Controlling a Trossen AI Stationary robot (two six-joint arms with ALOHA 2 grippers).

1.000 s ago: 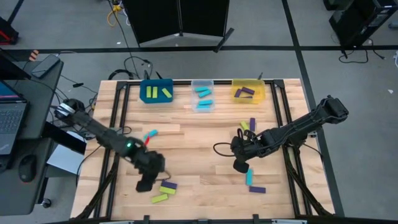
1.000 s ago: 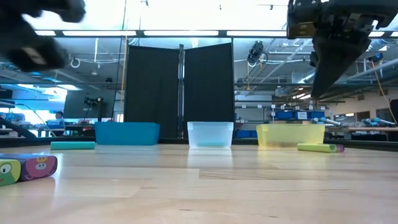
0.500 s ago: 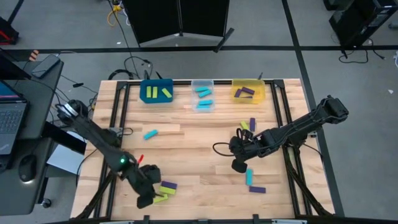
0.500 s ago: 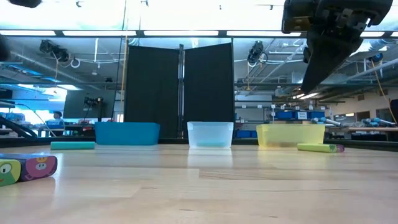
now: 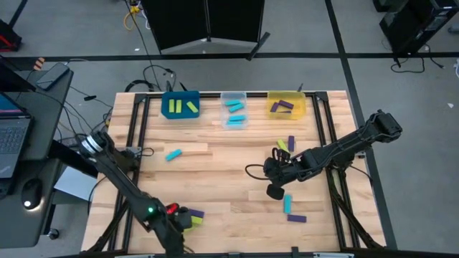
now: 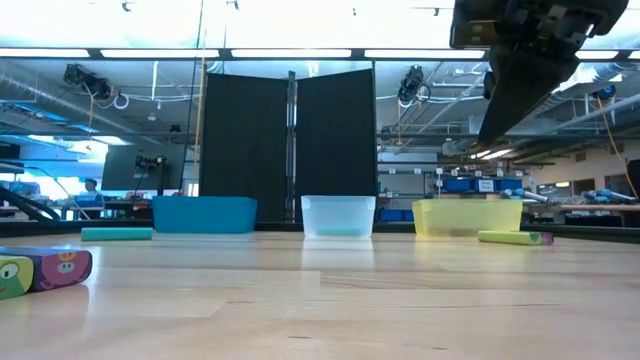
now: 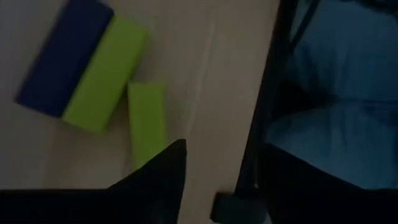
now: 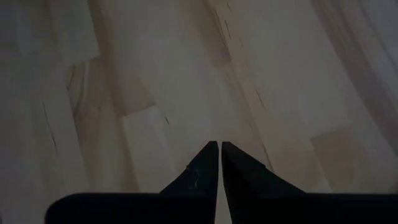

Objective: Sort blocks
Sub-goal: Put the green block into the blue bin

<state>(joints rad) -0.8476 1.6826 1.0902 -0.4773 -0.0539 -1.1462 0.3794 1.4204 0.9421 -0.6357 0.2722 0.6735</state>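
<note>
Near the table's near-left corner lie a purple block (image 5: pixel 194 213) and a lime block (image 5: pixel 188 221). My left gripper (image 5: pixel 176 232) hangs just over them at the near edge. In its wrist view a narrow lime block (image 7: pixel 147 122) lies beside a wider lime block (image 7: pixel 104 73) and a purple block (image 7: pixel 64 57). My right gripper (image 5: pixel 275 191) is shut and held above bare wood (image 8: pixel 155 93) right of centre. It stands between a lime and purple pair (image 5: pixel 287 144) and a cyan block (image 5: pixel 287 204) with a purple block (image 5: pixel 297 218).
Along the far edge stand a blue bin (image 5: pixel 180 105) with lime blocks, a clear bin (image 5: pixel 233 109) with cyan blocks and a yellow bin (image 5: pixel 287 104) with purple ones. A lone cyan block (image 5: pixel 173 154) lies on the left half. The black table frame (image 7: pixel 264 106) runs beside my left gripper.
My left arm has swung toward the table's near edge, carrying its gripper from beside the near-left blocks down to the very edge over them. My right gripper has held nearly still.
</note>
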